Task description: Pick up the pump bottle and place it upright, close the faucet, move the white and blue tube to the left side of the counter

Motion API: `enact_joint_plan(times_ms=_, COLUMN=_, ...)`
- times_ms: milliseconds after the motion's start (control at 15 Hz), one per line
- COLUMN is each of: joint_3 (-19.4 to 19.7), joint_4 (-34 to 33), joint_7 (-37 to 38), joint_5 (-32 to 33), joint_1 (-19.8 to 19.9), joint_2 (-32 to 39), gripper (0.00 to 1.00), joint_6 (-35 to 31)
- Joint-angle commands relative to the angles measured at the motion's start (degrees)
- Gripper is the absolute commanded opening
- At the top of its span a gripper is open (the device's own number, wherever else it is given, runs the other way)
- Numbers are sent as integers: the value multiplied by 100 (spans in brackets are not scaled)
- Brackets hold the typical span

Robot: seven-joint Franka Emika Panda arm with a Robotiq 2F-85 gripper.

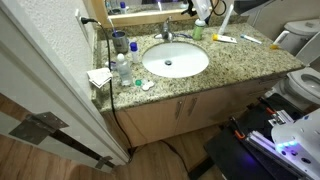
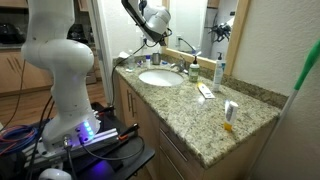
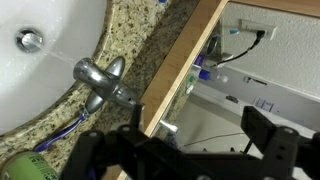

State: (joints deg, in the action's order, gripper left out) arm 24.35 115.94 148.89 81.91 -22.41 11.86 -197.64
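a: what does the exterior view from overhead show?
b: the counter with its oval sink. the faucet sits behind the basin, and the pump bottle is just beside it. the white and blue tube lies on the counter past the bottle. the claw hangs above the bottle, up by the mirror. whether it is apart or together can't be told here.
a: and the exterior view along the counter?
b: the pump bottle stands upright at the back, near the faucet. the white and blue tube lies flat, nearer the front edge. the claw is high over the sink, touching nothing.
a: the wrist view?
b: the claw has its fingers wide apart, with nothing between them. under it are a chrome handle of the faucet, the sink rim and the mirror's wood frame.
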Motion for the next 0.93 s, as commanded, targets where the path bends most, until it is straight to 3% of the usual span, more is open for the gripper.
enact_joint_plan(times_ms=0, joint_3=-93, joint_4=476, joint_7=5, joint_5=759, joint_1=-123, joint_2=-252, gripper=100, joint_6=819)
enact_joint_plan(times_ms=67, joint_3=-1037, joint_4=913, joint_7=-1136, joint_5=-61, joint_1=668, joint_2=-400, gripper=100, joint_6=1278)
enact_joint_plan(times_ms=133, joint_3=-345, joint_4=826, joint_7=-612, joint_5=425, joint_1=-36, joint_2=-312, gripper=100, joint_6=1435)
enact_joint_plan(times_ms=200, joint_3=-590, joint_4=954, joint_7=-1334, joint_5=-125, joint_1=81, joint_2=-374, gripper=100, joint_6=1864)
enact_joint_plan(times_ms=267, joint_3=-1372, joint_4=1019, joint_7=-1821, joint_5=-493, joint_1=699, joint_2=-509, gripper=100, joint_6=2308)
enact_joint_plan(times_ms=333, joint_3=-661, joint_4=695, joint_7=-1057, joint_5=-54, joint_1=174, joint_2=-137, gripper=100, joint_6=1700)
enact_joint_plan(times_ms=533, joint_3=-1297, joint_4=1020, joint_7=-2061, joint_5=-718, joint_1=550, joint_2=-267, gripper=100, joint_6=2212)
enact_joint_plan(times_ms=600, joint_3=-1890, joint_4=1350, joint_7=-2803, joint_5=-1215, joint_1=1082, joint_2=-283, gripper=100, joint_6=2350)
enact_joint_plan(times_ms=867, joint_3=-2366, joint_4=1748, joint_7=-4376, joint_5=-2965, joint_1=1372, joint_2=-582, gripper=100, joint_6=2945)
